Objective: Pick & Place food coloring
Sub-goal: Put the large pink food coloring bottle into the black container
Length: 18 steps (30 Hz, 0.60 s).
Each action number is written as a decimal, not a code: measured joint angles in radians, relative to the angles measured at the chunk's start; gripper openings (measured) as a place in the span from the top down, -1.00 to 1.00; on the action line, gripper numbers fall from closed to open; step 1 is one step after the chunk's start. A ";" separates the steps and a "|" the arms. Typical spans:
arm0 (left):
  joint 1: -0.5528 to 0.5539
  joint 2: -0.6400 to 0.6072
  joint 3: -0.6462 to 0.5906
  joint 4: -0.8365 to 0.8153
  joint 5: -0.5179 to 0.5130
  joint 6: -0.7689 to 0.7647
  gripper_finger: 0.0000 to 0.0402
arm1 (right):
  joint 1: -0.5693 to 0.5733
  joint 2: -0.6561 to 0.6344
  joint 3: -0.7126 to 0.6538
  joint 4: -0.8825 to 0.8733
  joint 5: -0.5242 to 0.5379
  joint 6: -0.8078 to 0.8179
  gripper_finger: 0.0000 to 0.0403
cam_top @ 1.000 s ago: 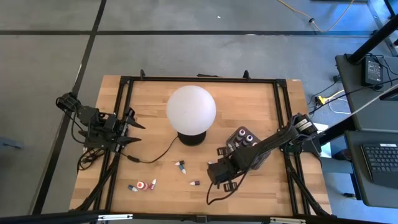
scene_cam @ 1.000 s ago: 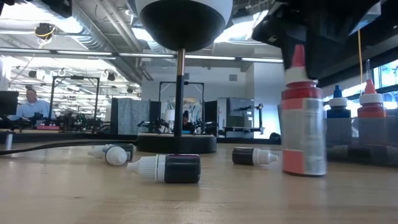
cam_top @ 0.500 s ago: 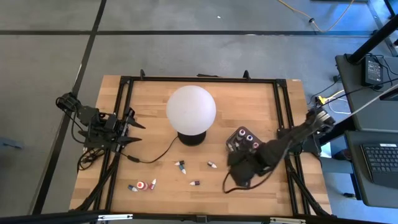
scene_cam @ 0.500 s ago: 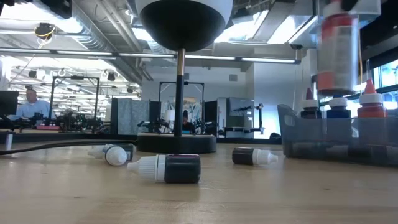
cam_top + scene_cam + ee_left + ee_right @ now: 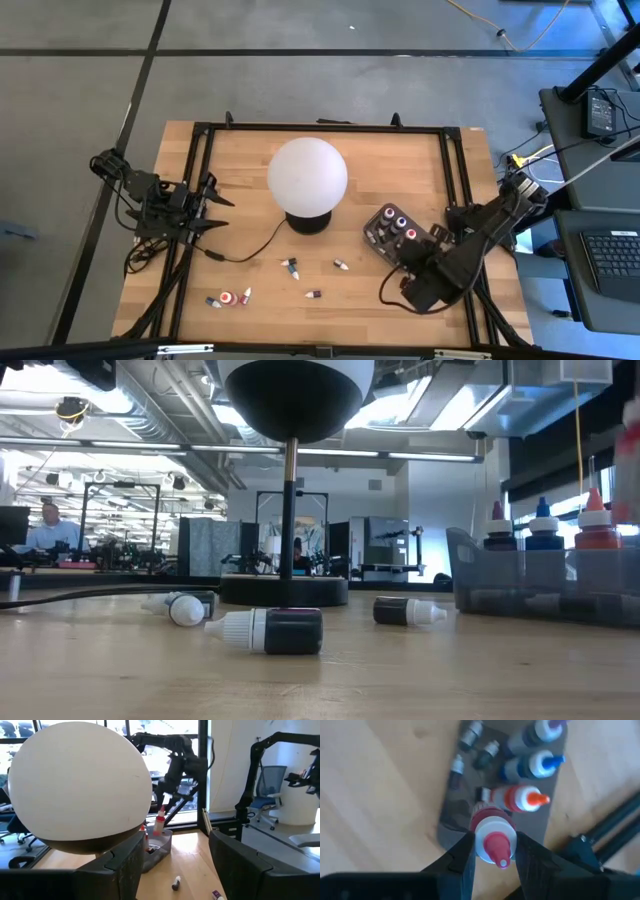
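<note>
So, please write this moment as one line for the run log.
right gripper: shut on red-tipped bottle, over tray | left gripper: open, waiting at left table edge | loose bottles: on table

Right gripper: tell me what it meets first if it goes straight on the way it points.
The right gripper, shut on a red-capped bottle, points down at the dark tray. That bottle would probably meet the tray first, beside the orange-tipped bottle; depth is unclear.

Red food-coloring bottle (image 5: 492, 837), white collar, red tip, pinched upright in right gripper (image 5: 492, 851) above tray (image 5: 451, 822). Three bottles stand in tray (image 5: 398, 228) near bench's right edge. Seven loose bottles are on front part of table: pale-tipped dark one (image 5: 290, 268), small one (image 5: 341, 265), pair (image 5: 313, 294), three (image 5: 229, 298) toward front-left corner.
</note>
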State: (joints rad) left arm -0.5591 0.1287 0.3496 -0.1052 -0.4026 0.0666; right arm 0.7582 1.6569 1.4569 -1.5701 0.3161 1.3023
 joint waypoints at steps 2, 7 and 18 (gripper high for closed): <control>0.000 0.000 0.000 0.000 -0.001 0.000 -0.07 | 0.006 0.000 -0.051 -0.001 -0.003 0.023 0.42; 0.000 0.000 0.000 0.000 -0.009 0.000 -0.09 | 0.007 0.000 -0.144 0.039 -0.004 0.032 0.42; 0.000 0.000 0.000 -0.003 -0.010 0.000 -0.07 | 0.003 0.000 -0.263 0.135 -0.004 0.055 0.41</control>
State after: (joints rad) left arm -0.5590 0.1287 0.3496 -0.1085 -0.4122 0.0666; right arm 0.7617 1.6573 1.1938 -1.4348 0.3126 1.3578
